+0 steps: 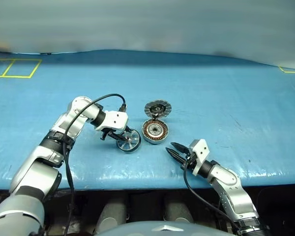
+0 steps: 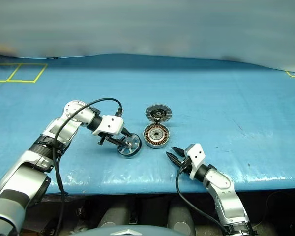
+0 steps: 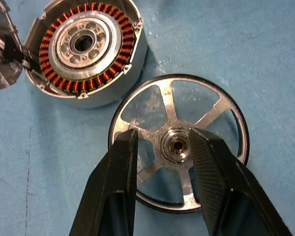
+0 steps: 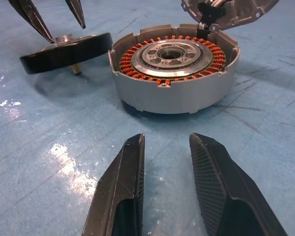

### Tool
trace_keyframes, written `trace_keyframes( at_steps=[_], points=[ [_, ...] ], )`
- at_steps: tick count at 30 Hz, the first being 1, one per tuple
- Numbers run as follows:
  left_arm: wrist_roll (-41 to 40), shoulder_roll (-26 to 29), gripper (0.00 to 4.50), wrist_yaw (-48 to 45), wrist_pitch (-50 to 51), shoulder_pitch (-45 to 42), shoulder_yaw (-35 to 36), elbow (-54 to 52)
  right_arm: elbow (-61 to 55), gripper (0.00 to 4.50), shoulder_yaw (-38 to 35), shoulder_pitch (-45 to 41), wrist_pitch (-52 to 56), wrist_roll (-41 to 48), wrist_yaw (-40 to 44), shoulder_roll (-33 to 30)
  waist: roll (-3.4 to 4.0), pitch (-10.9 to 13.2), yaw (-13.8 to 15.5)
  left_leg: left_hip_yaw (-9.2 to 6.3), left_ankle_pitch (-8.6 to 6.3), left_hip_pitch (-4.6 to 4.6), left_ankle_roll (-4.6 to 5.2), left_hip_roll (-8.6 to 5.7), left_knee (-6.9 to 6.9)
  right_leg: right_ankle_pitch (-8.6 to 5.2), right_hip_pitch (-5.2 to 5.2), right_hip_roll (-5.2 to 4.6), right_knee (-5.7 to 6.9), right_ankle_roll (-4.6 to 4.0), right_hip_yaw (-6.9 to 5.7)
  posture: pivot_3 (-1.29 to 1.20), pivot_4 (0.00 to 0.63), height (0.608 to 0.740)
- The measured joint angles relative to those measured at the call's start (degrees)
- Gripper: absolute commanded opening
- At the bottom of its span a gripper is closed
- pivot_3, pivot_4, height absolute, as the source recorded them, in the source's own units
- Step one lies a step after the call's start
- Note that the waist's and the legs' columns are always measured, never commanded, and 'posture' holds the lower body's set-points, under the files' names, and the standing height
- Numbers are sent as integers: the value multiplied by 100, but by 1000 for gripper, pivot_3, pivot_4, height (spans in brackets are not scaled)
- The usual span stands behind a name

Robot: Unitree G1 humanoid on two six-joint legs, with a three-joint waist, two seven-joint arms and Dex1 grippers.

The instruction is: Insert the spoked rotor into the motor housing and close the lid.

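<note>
The spoked rotor (image 1: 129,141) sits tilted on the blue surface, propped on its short shaft, just left of the motor housing (image 1: 155,131). Copper windings ring the housing's silver hub. The lid (image 1: 158,108) is swung open behind the housing, dark face up. My left gripper (image 3: 162,140) points down over the rotor (image 3: 167,105), open, one finger on each side of the hub. My right gripper (image 1: 170,148) hovers low in front of the housing (image 4: 172,64), open with nothing between its fingers (image 4: 132,172).
The blue table cover (image 1: 226,108) stretches wide to the back and right. Its front edge (image 1: 137,183) runs close on the near side of my right gripper. Yellow tape lines (image 1: 14,69) mark the far left corner. A black cable (image 1: 88,105) loops over my left forearm.
</note>
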Motion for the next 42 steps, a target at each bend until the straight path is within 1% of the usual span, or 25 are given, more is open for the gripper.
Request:
trace_keyframes(
  at_steps=[17,32,42],
  points=[
    [103,19,1726,-84,-202,-36,1,197,38,1527,0,25,-36,-6,-94,6,0,0,-3,-1,0,0,0,0,1,0,0,0,1,0,0,0,150,740],
    [480,46,1726,5,-493,-152,-113,449,59,1527,26,-1,-142,-80,-132,44,0,0,-2,0,0,0,0,0,1,0,1,0,1,1,0,0,150,740],
    [594,-142,1726,-28,-457,-187,-137,577,70,1527,55,-8,-176,-195,-226,69,0,0,-3,0,0,1,1,0,2,2,2,1,2,4,-1,0,150,740]
  ],
)
